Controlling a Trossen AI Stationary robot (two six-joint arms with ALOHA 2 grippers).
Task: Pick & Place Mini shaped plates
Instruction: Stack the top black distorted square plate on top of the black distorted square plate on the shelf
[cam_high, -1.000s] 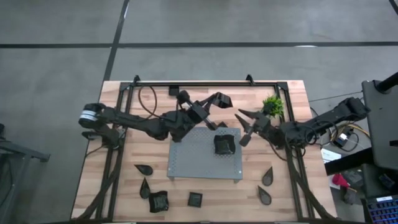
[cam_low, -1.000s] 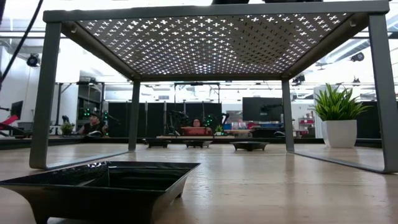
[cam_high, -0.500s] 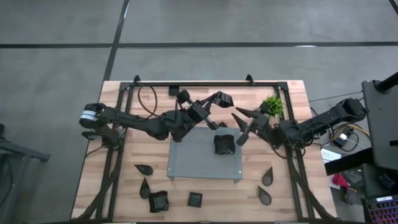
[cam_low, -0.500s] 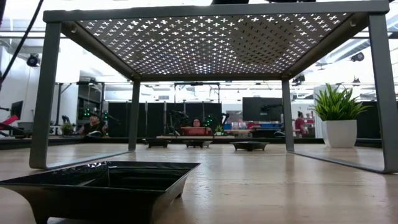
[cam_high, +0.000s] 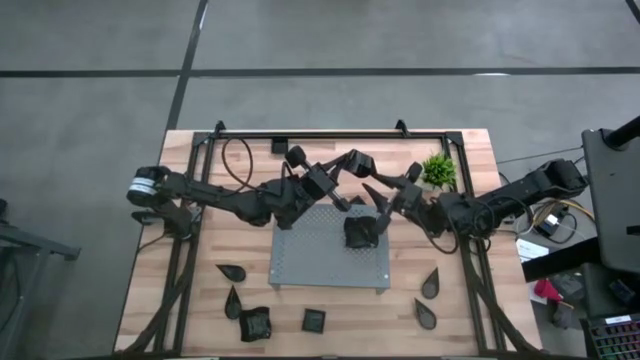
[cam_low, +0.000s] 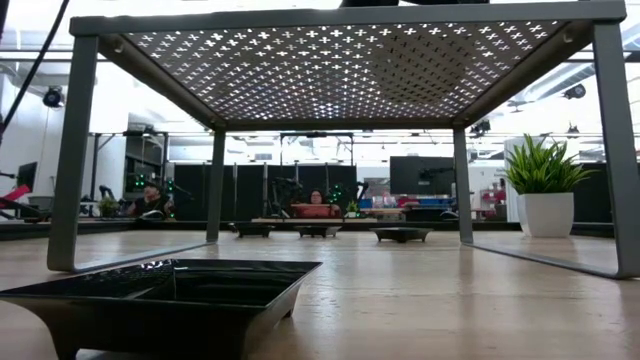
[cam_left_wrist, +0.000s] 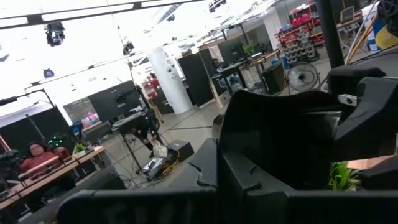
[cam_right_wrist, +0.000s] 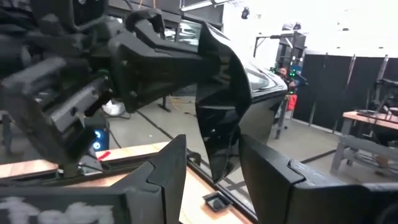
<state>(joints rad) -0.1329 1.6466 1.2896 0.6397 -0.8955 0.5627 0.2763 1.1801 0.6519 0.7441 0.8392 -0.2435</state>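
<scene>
Both arms are up over the far edge of the grey perforated board (cam_high: 330, 246), gripper to gripper. The left gripper (cam_high: 355, 165) has its fingers pinched tight on a wavy-edged plate (cam_right_wrist: 221, 112), which hangs on its side in the air above the board's back edge. The right gripper (cam_high: 385, 200) sits right beside it, fingers (cam_right_wrist: 165, 180) partly open towards that hanging plate (not touching it, as far as I can see). One wavy-edged plate (cam_high: 360, 232) lies on top of the board, near its right side. The other mini plates are down on the wooden table (cam_high: 200, 250): several off the board's front-left corner (cam_high: 245, 305) and two teardrops (cam_high: 428, 298) off its front-right. The small potted plant (cam_high: 437, 169) stands behind the right gripper.
</scene>
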